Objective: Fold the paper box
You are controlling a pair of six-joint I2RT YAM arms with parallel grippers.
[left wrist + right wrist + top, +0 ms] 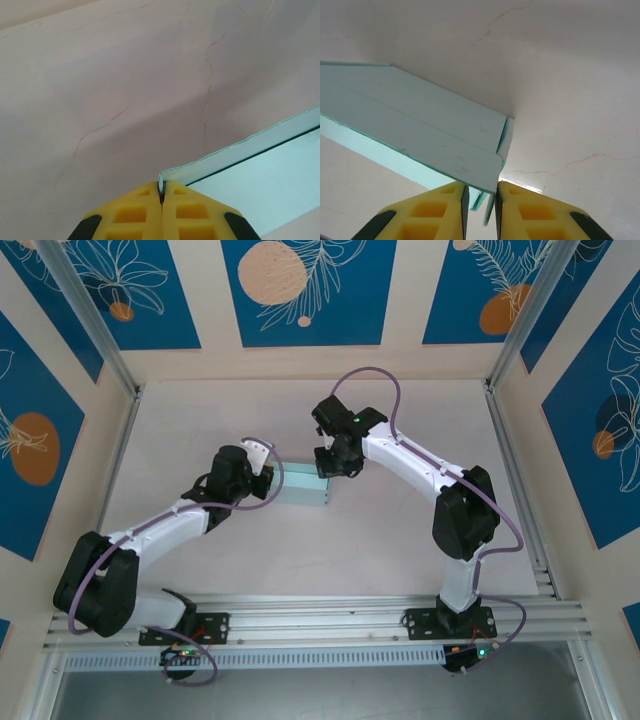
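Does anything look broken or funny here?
Thin hairline cracks run across the pale pink table top, so it looks worn. The light-blue card paper box seems undamaged, though one end flap sticks out, not tucked in.

paper box (pixel 265 190) cropped at edge, far end unseen

Top camera looks down from behind; both wrist cameras, very close, apparently share the paper box (pixel 302 487).

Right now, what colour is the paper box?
The paper box is plain pale blue, clearest in the right wrist view.
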